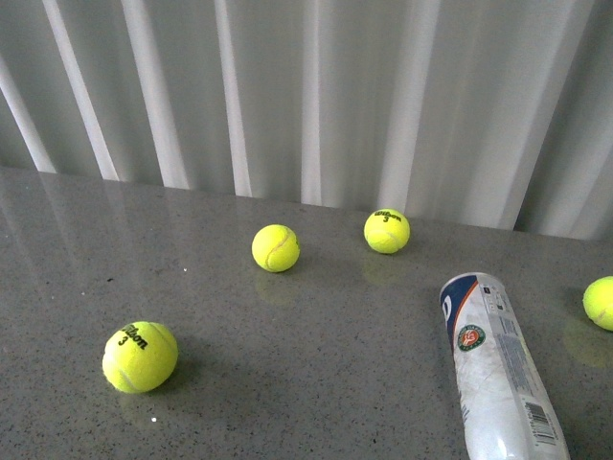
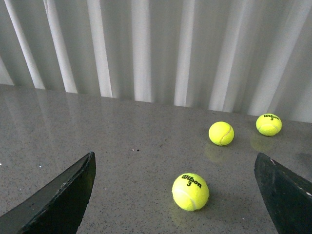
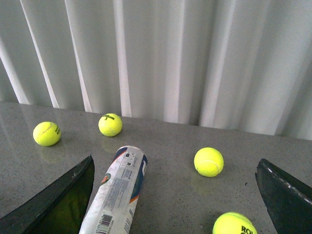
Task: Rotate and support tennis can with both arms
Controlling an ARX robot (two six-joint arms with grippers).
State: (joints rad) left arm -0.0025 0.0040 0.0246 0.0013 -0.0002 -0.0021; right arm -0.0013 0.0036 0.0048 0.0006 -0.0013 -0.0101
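The tennis can [image 1: 498,369] lies on its side on the grey table at the front right, its white and navy label with the round logo and barcode facing up. It also shows in the right wrist view [image 3: 117,192], lying next to one finger of my right gripper [image 3: 175,195], which is open and empty above the table. My left gripper [image 2: 175,195] is open and empty, with a yellow tennis ball [image 2: 190,191] on the table between its fingers. Neither arm shows in the front view.
Yellow tennis balls lie scattered on the grey table [image 1: 287,402]: one at the front left [image 1: 140,356], two in the middle back [image 1: 276,248] [image 1: 387,231], one at the right edge [image 1: 600,302]. White curtains [image 1: 306,96] hang behind the table.
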